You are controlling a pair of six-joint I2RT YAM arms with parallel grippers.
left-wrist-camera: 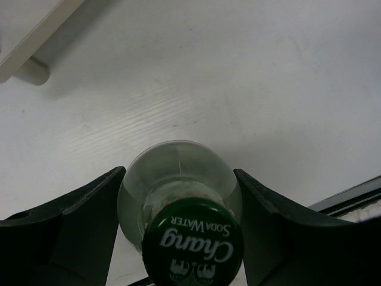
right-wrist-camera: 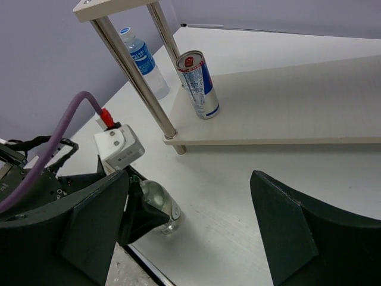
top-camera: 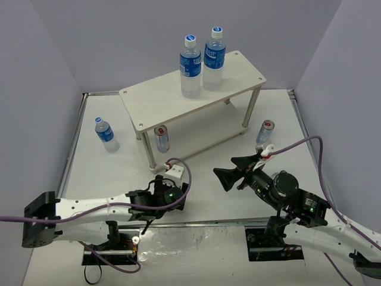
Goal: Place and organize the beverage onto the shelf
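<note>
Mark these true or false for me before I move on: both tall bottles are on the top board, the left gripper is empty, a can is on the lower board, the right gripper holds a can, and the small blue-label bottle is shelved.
1. Two tall bottles stand on the shelf's top board. True.
2. The left gripper is empty. False: it is shut on a green-capped soda water bottle.
3. A can stands on the lower board. True.
4. The right gripper holds a can. False: it is open with nothing between its fingers.
5. The small blue-label bottle is on the shelf. False: it stands on the table, left of the shelf.
</note>
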